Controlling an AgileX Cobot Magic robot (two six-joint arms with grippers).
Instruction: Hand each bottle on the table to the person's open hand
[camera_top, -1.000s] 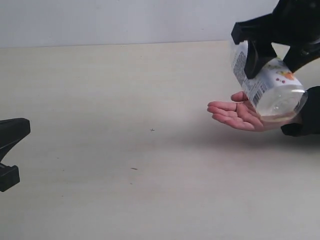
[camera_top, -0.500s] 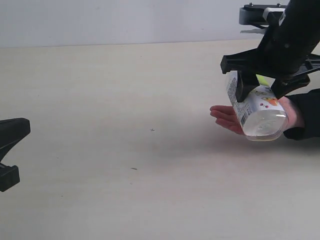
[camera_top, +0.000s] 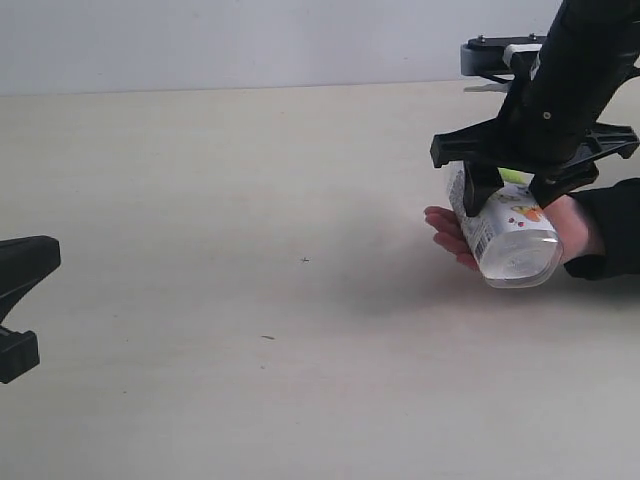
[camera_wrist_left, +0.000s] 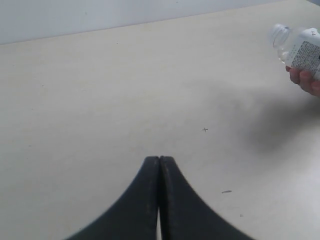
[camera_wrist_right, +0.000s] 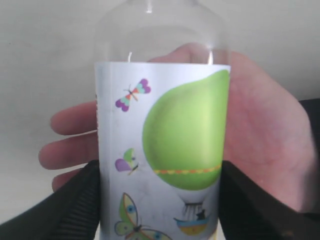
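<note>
Has brought the white-green labelled bottle (camera_top: 505, 238) down from a little above the person's open hand (camera_wrist_right: 260, 135) to the palm itself. Now hides most of that hand in the exterior view, with only fingertips and the heel of the palm showing past the clear plastic. Grips it with the right gripper (camera_top: 515, 198), jaws spread wide and pinching the label from both sides, above the person's hand. Holds it tilted, base toward the exterior camera, neck pointing the other way. Seems to rest it against the palm, though the contact itself sits behind the bottle and cannot be confirmed. Shows the person's fingers (camera_wrist_right: 72, 121) lying flat and straight, not curled around the plastic.

Keeps the left gripper (camera_wrist_left: 159, 200) pressed together on nothing, well above the table at the far left, exactly where it sat a second ago.

Puts this handover near its end: carried and lowered, not yet released. Calls next for opening the jaws and lifting clear, probably best once the hand closes or takes the weight. Risks a roll off the flat palm otherwise, given the round, smooth body.
</note>
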